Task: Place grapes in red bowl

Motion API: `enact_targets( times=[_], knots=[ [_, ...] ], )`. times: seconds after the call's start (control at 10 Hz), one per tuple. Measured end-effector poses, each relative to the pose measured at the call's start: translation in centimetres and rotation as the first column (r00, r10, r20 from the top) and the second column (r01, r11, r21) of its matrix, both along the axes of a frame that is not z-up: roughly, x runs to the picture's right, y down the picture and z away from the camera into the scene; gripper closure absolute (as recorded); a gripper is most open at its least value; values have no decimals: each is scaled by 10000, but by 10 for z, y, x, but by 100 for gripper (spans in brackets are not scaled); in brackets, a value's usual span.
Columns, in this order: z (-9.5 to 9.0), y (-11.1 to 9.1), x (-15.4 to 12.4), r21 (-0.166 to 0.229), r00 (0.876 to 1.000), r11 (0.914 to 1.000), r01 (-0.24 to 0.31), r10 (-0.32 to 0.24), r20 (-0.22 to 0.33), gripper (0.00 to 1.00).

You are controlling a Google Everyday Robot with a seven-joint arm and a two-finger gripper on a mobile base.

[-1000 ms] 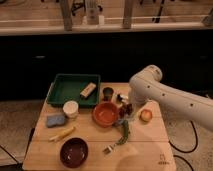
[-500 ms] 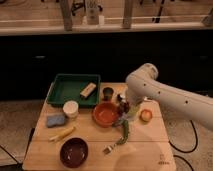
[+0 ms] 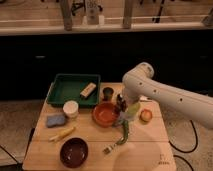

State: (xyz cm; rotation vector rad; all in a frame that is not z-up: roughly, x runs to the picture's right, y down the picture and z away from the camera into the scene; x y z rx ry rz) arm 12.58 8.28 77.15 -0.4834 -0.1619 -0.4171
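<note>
My tool (image 3: 123, 106), grip state I cannot tell, hangs mid-surface at the red bowl's (image 3: 98, 119) right rim, the grapes (image 3: 119, 101) a dark lump there, axis unclear; the far-left green tray (image 3: 60, 93) holds a tan block (image 3: 88, 90)

A: Where's the gripper (image 3: 121, 105)?
B: Blurry dark patch; red bowl (image 3: 104, 115) rim just left of it.
A: And the grapes?
B: Can't tell them from the gripper.
A: The arm (image 3: 165, 97)?
B: Runs right from the gripper, cut off at the edge.

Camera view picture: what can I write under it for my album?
The robot's gripper is at the right rim of the red bowl on a cluttered wooden table.
</note>
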Motion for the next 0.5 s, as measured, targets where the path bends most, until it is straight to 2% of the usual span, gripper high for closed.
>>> enact_targets(
  times=[0.5],
  knots=[
    [15, -7, -7, 106, 9995, 9998, 193, -196, 260, 100]
  ],
)
